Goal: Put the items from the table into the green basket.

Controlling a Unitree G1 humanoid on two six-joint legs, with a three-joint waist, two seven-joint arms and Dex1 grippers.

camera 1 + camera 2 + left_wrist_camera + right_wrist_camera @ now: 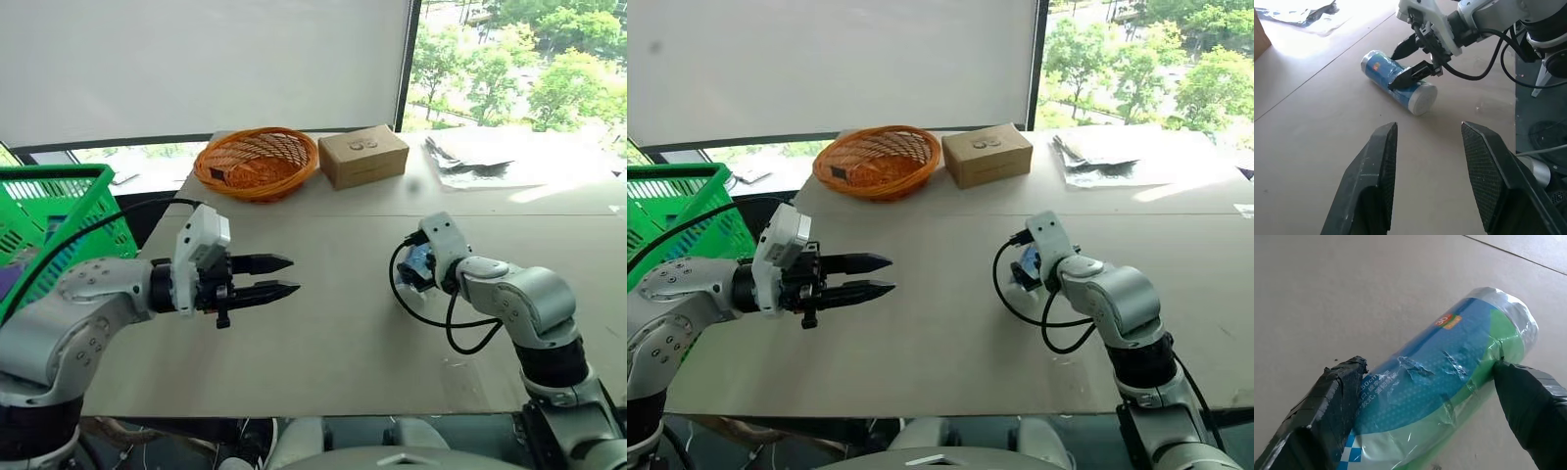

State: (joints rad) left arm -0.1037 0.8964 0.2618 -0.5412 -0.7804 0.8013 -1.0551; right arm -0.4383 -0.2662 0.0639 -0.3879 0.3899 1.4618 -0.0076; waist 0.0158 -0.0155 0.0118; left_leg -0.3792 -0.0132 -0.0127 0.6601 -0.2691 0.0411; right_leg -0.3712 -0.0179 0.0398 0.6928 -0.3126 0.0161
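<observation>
Right gripper (1409, 62) straddles the canister (1398, 82), jaws wide, one finger on each side of the barrel, apparently touching but not yet clamped. Canister lies on its side on the table (323, 333), at about 3 o'clock of table centre. Left gripper (263, 277) hangs part-open and empty near 9 o'clock; basket (59, 211) beyond it at the table's left edge. Recommendation: close squarely across the barrel's middle, confirm firm hold on the slick wrap, then lift clear before carrying left.
</observation>
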